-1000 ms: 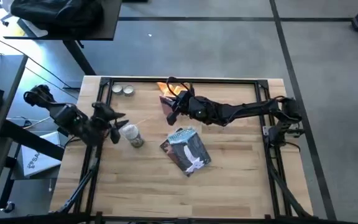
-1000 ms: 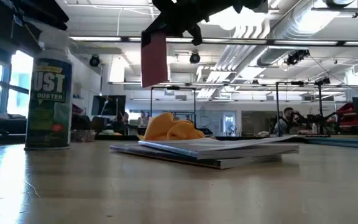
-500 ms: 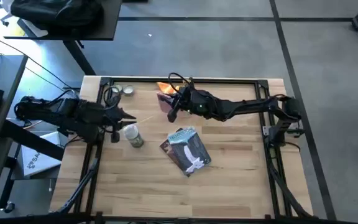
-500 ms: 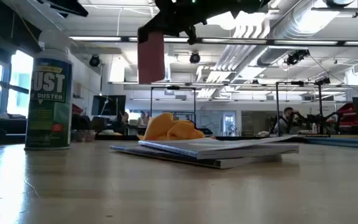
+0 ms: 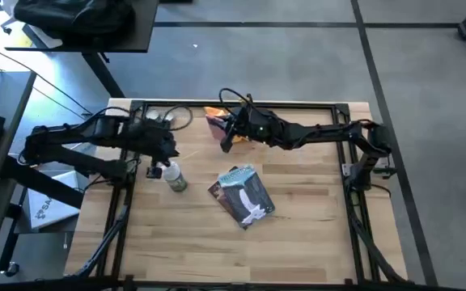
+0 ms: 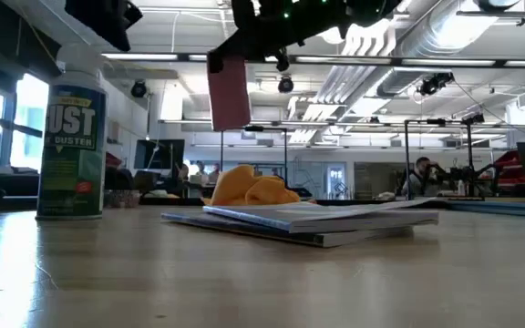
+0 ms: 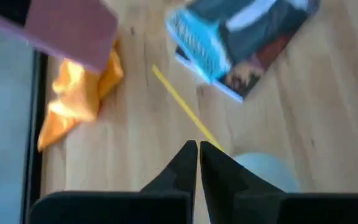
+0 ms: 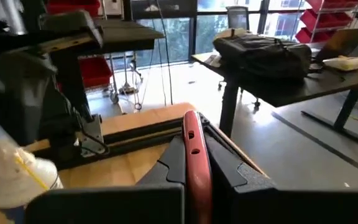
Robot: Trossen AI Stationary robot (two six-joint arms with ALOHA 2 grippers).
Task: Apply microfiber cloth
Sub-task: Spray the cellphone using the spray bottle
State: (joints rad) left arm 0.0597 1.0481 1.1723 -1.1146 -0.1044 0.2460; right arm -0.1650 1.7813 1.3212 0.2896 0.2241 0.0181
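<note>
**Right gripper holds a reddish slab above the orange cloth**

The microfiber cloth (image 5: 214, 113) lies crumpled near the far edge of the tabletop (image 5: 298, 234), just inside the dark frame rail. In the low view it shows as an orange-yellow heap (image 6: 249, 187) behind the flat packet (image 6: 308, 219).

The right gripper (image 5: 226, 133) is raised above the tabletop close to the cloth, its fingers clamped on a flat reddish-pink slab (image 6: 229, 93) that hangs edge-down in the air. The right wrist view shows the slab's red edge (image 8: 196, 163) pinched between the two dark fingers. From the left wrist view the slab (image 7: 55, 28) partly covers the cloth (image 7: 79, 99).

The left gripper (image 7: 198, 152) hovers over the duster can (image 5: 173, 176), which stands upright near the left side, its thin yellow straw (image 7: 185, 115) pointing toward the slab. Its fingers are pressed together with nothing between them. Two small round tins (image 5: 158, 118) sit at the far left corner.
</note>
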